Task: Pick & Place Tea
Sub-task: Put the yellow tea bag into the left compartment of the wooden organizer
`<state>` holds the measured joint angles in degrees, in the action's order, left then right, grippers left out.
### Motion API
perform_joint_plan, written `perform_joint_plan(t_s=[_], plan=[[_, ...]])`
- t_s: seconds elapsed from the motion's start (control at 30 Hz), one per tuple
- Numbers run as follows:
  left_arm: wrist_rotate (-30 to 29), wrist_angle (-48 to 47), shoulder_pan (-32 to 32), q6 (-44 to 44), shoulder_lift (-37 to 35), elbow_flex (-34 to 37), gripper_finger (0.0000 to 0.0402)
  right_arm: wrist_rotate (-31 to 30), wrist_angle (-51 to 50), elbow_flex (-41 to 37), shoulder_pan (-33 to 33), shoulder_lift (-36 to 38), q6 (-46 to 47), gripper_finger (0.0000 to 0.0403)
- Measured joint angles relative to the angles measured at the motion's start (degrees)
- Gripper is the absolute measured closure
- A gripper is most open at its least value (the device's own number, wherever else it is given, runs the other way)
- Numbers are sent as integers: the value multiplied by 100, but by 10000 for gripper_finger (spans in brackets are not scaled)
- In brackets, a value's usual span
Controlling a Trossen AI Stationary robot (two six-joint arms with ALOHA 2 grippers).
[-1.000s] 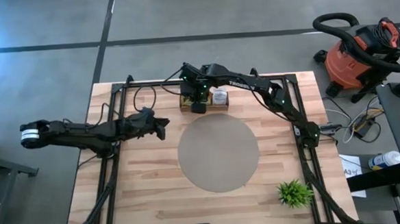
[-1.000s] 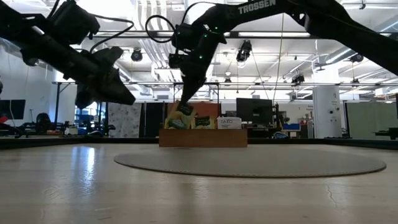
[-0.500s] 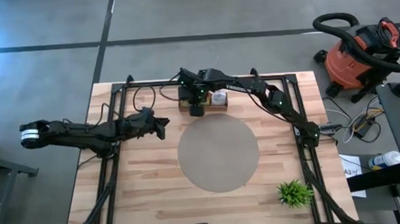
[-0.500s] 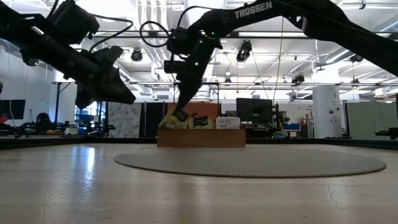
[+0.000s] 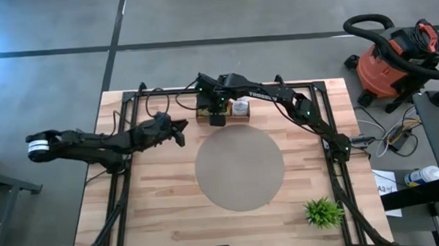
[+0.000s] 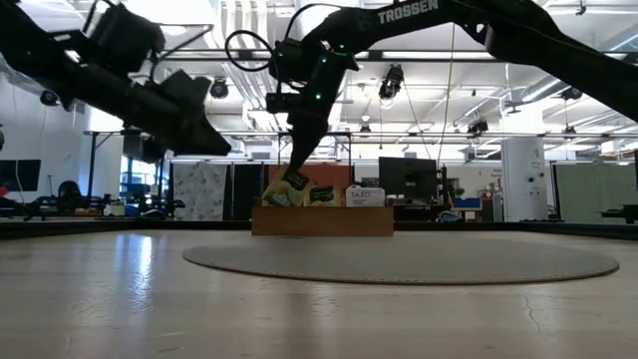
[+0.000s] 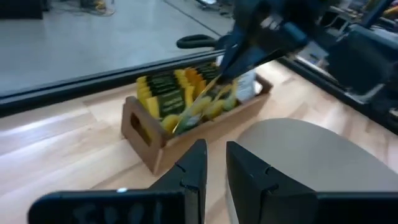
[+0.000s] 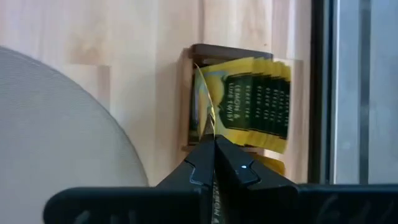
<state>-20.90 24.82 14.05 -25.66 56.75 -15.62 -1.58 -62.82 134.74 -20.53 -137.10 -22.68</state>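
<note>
— What do we see at the right gripper [image 8: 214, 144]?
— Its fingers are pinched on one yellow tea packet [image 8: 208, 102], edge-on, over the wooden tray [image 5: 223, 114] where the other yellow packets [image 7: 163, 99] stand.
— And our left gripper [image 7: 213, 163]?
— Fingers slightly apart, empty, hovering near the tray, beside the round grey mat [image 5: 239, 167].

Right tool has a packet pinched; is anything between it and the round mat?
Nothing visible. The right tool grips a yellow packet at the tray; the mat beside it lies bare.
</note>
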Motion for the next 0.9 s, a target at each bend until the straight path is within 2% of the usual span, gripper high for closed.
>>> perform_joint_plan(t_s=[0.27,0.6,0.9], plan=[[552,1248,553,317,1428,-322,347,-9,26,-3,-7,-4,20,394],[739,1263,737,1181,2892,-1188,347,15,62,-3,-14,-4,147,394],[736,1257,827,1208,3461,-1416,347,57,191,-5,-12,-13,145,394]])
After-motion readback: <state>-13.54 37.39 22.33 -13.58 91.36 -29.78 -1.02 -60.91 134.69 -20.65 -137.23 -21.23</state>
